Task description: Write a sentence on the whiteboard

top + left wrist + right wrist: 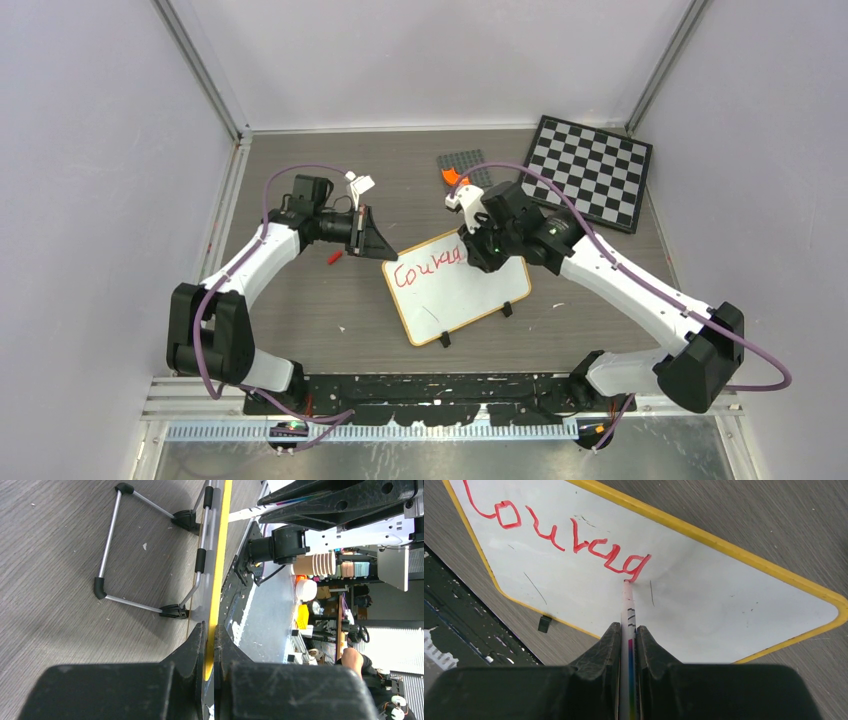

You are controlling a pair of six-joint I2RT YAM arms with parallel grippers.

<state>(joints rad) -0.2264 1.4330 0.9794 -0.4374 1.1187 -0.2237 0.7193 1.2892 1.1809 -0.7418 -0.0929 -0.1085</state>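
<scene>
The whiteboard point(470, 300), white with a yellow frame, stands tilted mid-table. Red lettering point(430, 266) on it reads "Courag" in one line; the rest of the sentence is not on the board. My left gripper point(380, 246) is shut on the board's upper left edge; in the left wrist view the frame point(216, 575) runs edge-on between my jaws point(210, 632). My right gripper point(478, 246) is shut on a white marker point(628, 611). Its red tip touches the board point(724, 605) at the tail of the "g" in the lettering point(559, 535), ahead of that gripper point(628, 630).
A red marker cap point(335, 257) lies left of the board. A black-and-white chequered board point(590, 170) leans at the back right. A grey studded plate point(468, 163) with an orange piece point(454, 179) lies behind my right gripper. The board's wire stand point(150, 555) rests on the table.
</scene>
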